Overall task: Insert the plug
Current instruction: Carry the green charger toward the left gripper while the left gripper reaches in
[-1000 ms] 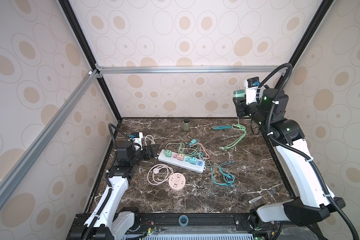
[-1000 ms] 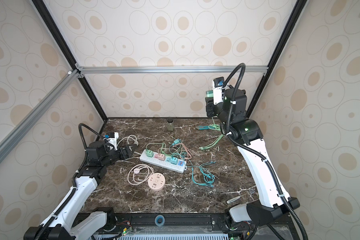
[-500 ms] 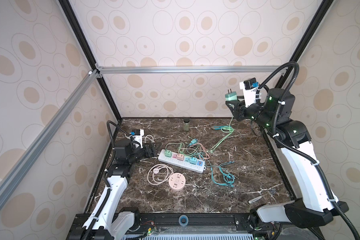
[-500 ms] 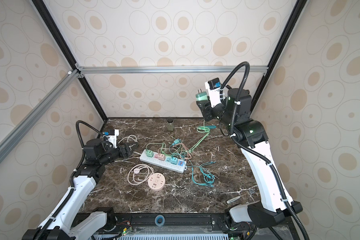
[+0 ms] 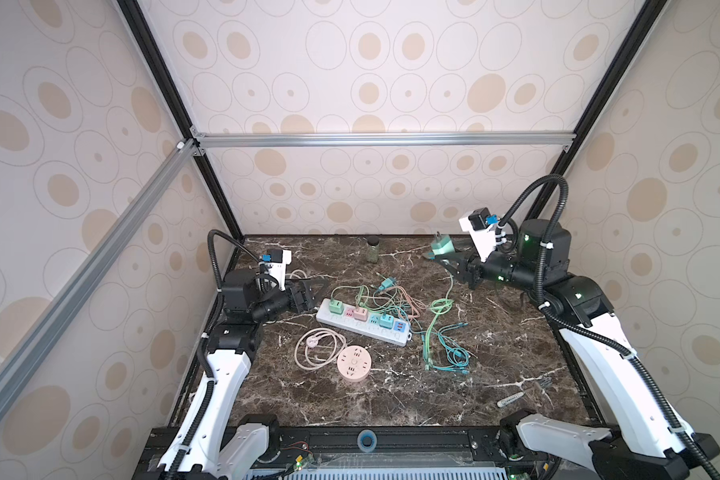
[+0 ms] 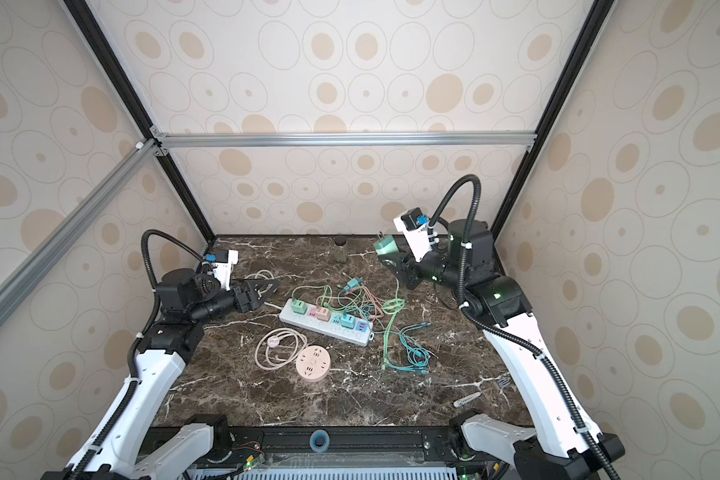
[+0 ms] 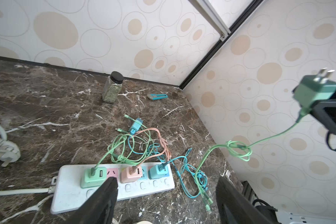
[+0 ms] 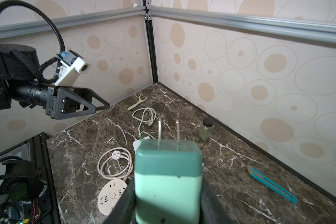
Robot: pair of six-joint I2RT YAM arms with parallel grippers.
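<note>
Right hand [image 5: 444,257] clamps the two-tone green cube plug [image 8: 168,170], prongs up, above the far right of the dark marble table [image 5: 391,395]; left hand [image 5: 317,296] hovers, fingers apart, at the left end of the white plastic power strip [image 5: 362,328].

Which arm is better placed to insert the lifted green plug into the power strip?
The right: the right gripper holds the green plug, prongs free; the left gripper is open and empty near the power strip.
</note>
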